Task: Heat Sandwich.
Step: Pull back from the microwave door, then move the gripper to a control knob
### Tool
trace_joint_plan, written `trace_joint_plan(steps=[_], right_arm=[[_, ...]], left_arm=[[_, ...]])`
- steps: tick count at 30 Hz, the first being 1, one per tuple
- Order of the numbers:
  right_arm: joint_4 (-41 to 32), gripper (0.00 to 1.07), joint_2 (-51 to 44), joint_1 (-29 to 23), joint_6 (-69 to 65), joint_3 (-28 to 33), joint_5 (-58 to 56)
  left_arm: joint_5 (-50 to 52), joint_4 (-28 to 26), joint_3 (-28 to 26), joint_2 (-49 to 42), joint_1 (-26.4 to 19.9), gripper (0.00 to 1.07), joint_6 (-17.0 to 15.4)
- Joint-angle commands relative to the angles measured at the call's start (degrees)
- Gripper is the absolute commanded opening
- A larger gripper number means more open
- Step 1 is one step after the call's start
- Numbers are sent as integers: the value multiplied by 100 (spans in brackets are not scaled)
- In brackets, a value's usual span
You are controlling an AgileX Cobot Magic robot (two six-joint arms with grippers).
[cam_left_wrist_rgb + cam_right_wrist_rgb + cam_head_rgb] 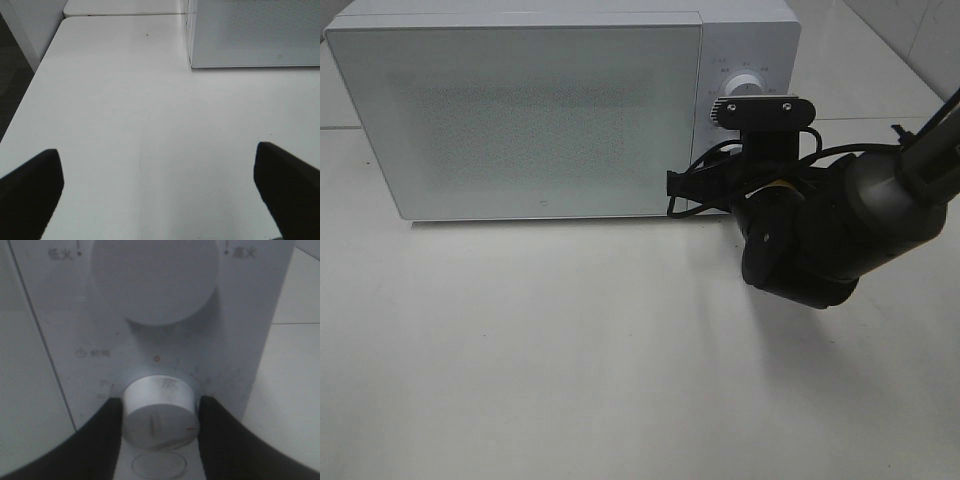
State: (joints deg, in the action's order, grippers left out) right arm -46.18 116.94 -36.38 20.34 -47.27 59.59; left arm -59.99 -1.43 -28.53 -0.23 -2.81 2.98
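The sandwich is out of view. The white microwave (520, 110) stands at the back of the table with its door closed. In the right wrist view my right gripper (160, 416) is shut on the lower dial (159, 410) of the control panel, and its black fingers (107, 427) press on both sides of it. The larger upper dial (156, 280) is untouched. From above, the right arm (800, 240) hides the lower dial. My left gripper (160, 190) hangs open over bare white table, holding nothing.
A round button (160, 465) sits just under the gripped dial. The table's left edge (30, 85) drops to dark floor. A second white surface (120, 6) adjoins the table behind. The microwave's front corner (192, 62) lies ahead of the left gripper.
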Motion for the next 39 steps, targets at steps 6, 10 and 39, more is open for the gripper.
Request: trace_joint_plan(steps=[6, 10, 39], right_arm=[[0, 9, -6, 29, -115, -40, -11], [0, 7, -6, 29, -115, -40, 0], [762, 8, -6, 29, -3249, -40, 1054]], left_arm=[[63, -52, 23, -149, -6, 98, -34], [63, -52, 23, -149, -6, 98, -34], [63, -52, 23, -149, -6, 98, -34]])
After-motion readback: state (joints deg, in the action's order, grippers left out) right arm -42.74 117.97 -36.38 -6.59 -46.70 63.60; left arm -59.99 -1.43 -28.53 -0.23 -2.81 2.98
